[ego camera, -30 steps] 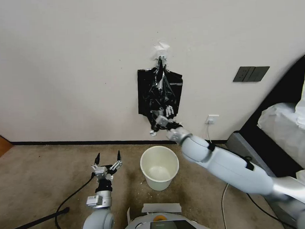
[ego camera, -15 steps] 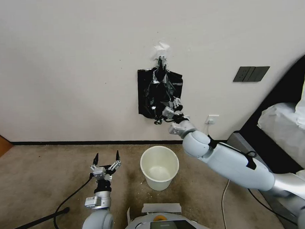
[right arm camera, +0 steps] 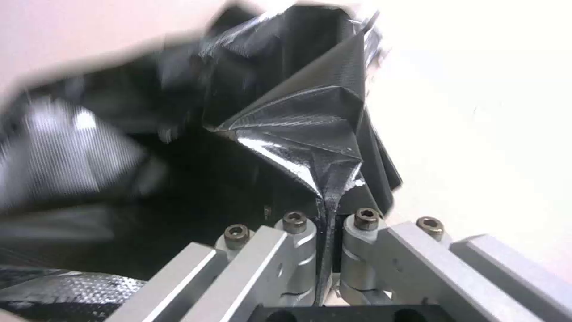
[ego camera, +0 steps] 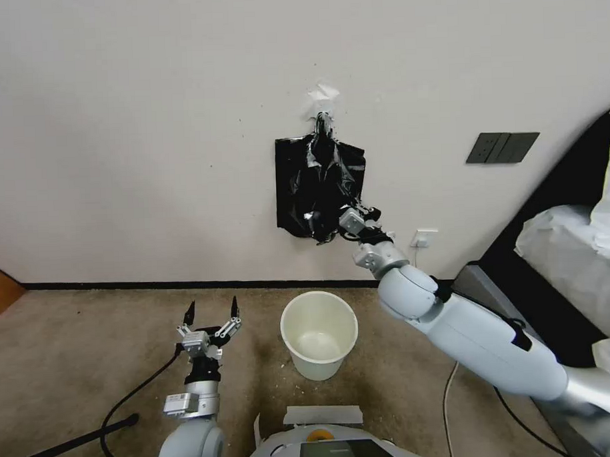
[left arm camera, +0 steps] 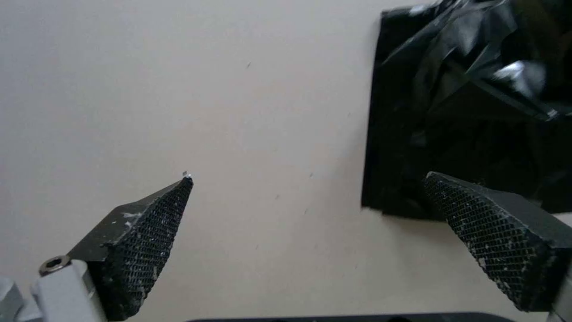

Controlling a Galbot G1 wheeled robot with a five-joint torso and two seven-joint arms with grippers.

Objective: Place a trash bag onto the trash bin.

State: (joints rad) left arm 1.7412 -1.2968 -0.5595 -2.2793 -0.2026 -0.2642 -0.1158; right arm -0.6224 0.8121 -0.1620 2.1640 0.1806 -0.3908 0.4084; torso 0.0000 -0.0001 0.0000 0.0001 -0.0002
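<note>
The robot's right arm reaches up to the wall [ego camera: 148, 127], where its right end effector [ego camera: 341, 222] is clamped on a fold at the lower part of the trash bag [ego camera: 323, 181]. The bag, thin black film with shiny creases, hangs bunched from a hook [ego camera: 323, 118] under a scrap of white tape [ego camera: 320, 98], in front of a flat black pack [ego camera: 283, 189] lying against the wall. In the right wrist view the right end effector [right arm camera: 329, 223] has its two metal fingers [right arm camera: 292, 241] pressed together, with a pinched pleat of the trash bag [right arm camera: 310, 134] running between them.

The trash bin [ego camera: 319, 334], a cream-white round bucket, stands upright on the brown carpet [ego camera: 69, 343] below the bag, between the two arms and well apart from the bag. Its inside is bare.

The left end effector [ego camera: 211, 317] hovers well above the carpet, left of the bin, pointing up with its two black tips spread wide and nothing between them. In the left wrist view the left end effector [left arm camera: 307, 210] shows the same wide gap, its textured fingertips [left arm camera: 155, 223] framing the wall, with the black film [left arm camera: 471, 89] off to one side.

A dark switch plate [ego camera: 502, 147] and a white socket [ego camera: 424, 237] sit on the wall to the right of the bag.
</note>
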